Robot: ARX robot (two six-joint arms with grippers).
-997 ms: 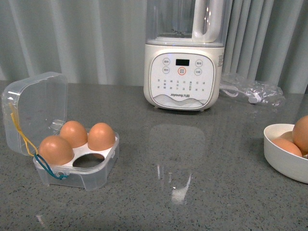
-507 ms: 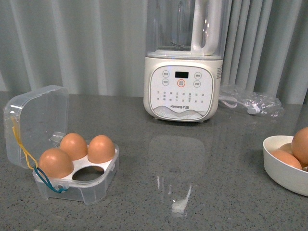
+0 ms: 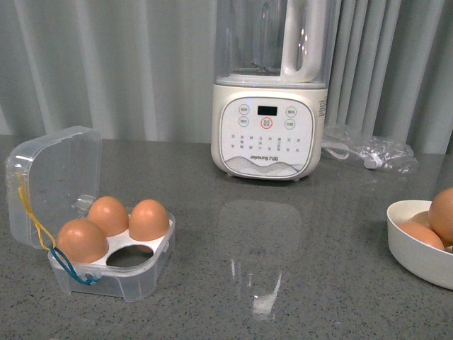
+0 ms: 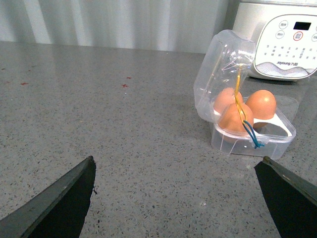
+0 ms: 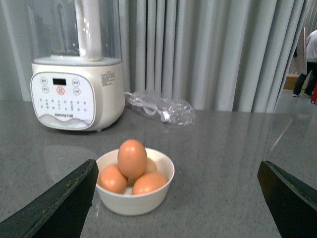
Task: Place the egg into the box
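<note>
The left gripper [image 4: 178, 161] and right gripper [image 5: 177, 162] both hang spread wide, holding nothing, with the egg [image 5: 132, 158] topping the white bowl [image 5: 133, 203] at four o'clock in the front view and the box [image 3: 134, 265] (lid up, three eggs seated) at eight o'clock.

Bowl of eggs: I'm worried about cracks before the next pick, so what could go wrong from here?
The top egg sits piled on others in the bowl; lifting it may roll them. The box has one free hole beside three eggs, so a lowered egg might knock a neighbour.
</note>
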